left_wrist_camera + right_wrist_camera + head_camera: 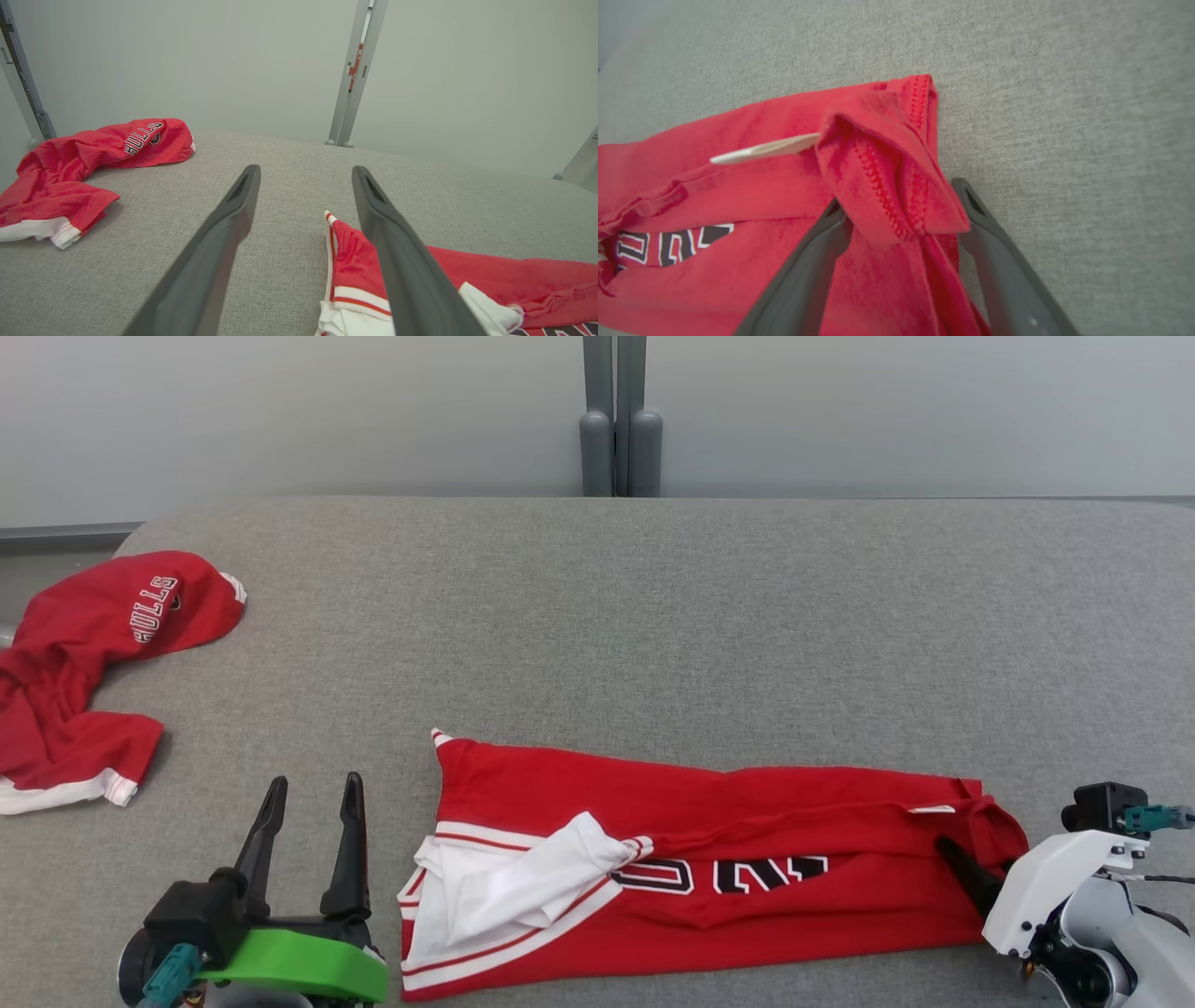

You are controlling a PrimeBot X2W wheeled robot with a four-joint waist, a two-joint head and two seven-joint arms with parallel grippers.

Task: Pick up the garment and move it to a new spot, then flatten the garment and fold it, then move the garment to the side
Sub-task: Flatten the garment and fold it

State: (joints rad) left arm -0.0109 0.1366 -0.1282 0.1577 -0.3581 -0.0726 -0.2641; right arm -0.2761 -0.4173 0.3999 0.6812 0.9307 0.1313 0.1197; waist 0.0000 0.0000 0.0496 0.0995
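Right fingers (1004, 270) stand wide around a draped hem fold of the red jersey (747, 915) lying folded along the near edge of the table (653, 616), so pulling away could snag and unfold it; left fingers (349, 845), also wide, touch nothing.

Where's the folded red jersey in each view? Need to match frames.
Head view: folded red jersey along the bottom, centre to right.
Left wrist view: jersey in the lower right corner.
Right wrist view: jersey across the left and centre, hem bunched up mid-frame.
Shared landmark: black lettering on its front, also at lower left and bottom right edge.
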